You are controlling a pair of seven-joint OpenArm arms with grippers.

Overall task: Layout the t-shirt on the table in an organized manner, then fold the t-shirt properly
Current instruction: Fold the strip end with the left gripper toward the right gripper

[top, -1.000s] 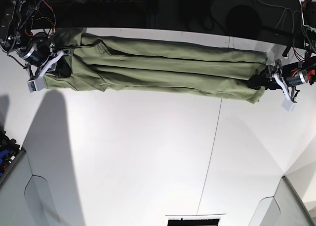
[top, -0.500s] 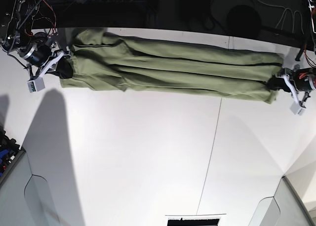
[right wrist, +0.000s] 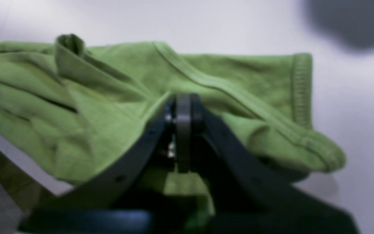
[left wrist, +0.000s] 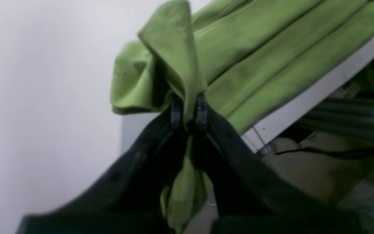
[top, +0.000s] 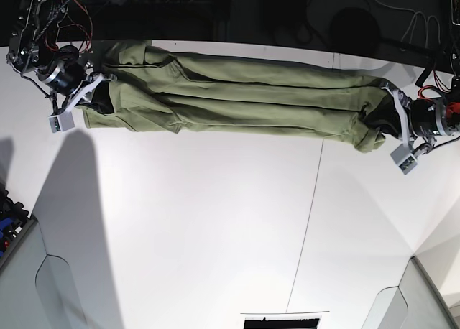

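The olive green t-shirt (top: pixel 237 92) lies as a long, narrow, creased band along the far edge of the white table (top: pixel 215 221). At its right end in the base view, my left gripper (top: pixel 382 121) is shut on a bunched corner. The left wrist view shows that pinched fold of shirt (left wrist: pixel 180 48) rising between the left gripper (left wrist: pixel 188 112) tips. My right gripper (top: pixel 97 93) is shut on the shirt's other end, at the left of the base view. In the right wrist view the right gripper (right wrist: pixel 183 109) bites the fabric beside a hemmed sleeve (right wrist: pixel 300 87).
A thin dark seam (top: pixel 309 221) runs across the table. Beyond the far table edge (top: pixel 287 49) hang dark cables and equipment. Grey panels (top: pixel 402 307) sit at both near corners, blue parts (top: pixel 8 218) at the left edge, and a dark slot (top: pixel 280 320) at the bottom.
The left gripper has closed on the shirt's right end, then moved back inward, so that end now bunches. The right gripper and its end have shifted slightly inward.
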